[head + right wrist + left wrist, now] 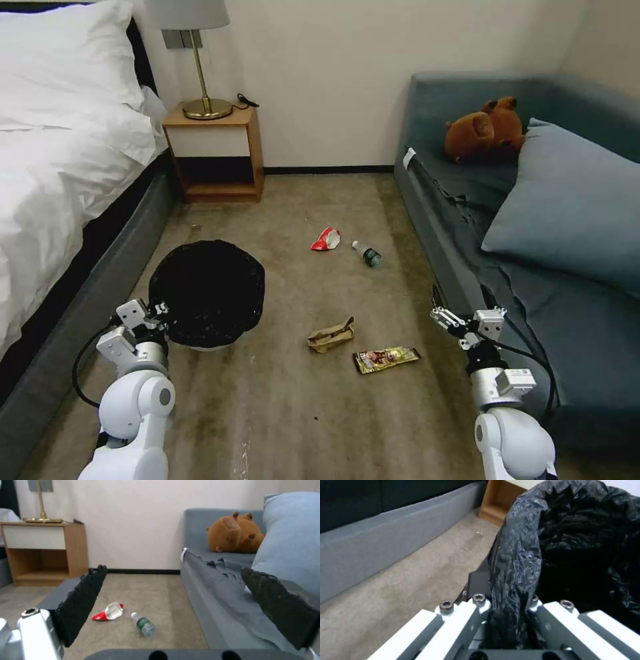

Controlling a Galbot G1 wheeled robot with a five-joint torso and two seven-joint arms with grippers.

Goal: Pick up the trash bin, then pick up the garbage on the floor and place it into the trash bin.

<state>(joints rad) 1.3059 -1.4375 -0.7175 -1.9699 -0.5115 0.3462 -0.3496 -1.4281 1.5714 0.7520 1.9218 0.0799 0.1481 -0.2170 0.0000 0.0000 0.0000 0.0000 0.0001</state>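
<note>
Left gripper (pixel 159 311) is at the near-left rim of the bin (pixel 208 293), clamped on the bag-covered rim; the left wrist view shows the black bag (pixel 516 562) pinched between the fingers (pixel 476 585), 1 outside the rim and 1 inside, a detail the head view leaves unclear. Bin sits on the carpet (pixel 280 400) beside the bed (pixel 60 167), mouth up. Right gripper (pixel 441 317) hangs low beside the sofa (pixel 567 347), well apart from the litter, pads (pixel 83 600) wide apart with nothing between them. Head view shows all 4 litter pieces on the carpet: wrapper (pixel 326 239) and bottle (pixel 367 253) farther out, just beside each other; paper bag (pixel 331 335) and snack packet (pixel 386 359) nearer, between the bin and the right arm. Right wrist view gives the wrapper (pixel 109 612) and bottle (pixel 143 625) close up. In the head view the bottle lies on its side, long axis diagonal, cap toward the wrapper and nightstand (pixel 215 153), base toward the sofa. Packet lies flat, long axis roughly left-right, its right end slightly farther from the robot. Paper bag is crumpled, long axis tilted the same way. Plush toy (pixel 485 130) sits on the sofa by the pillow (pixel 573 200).
</note>
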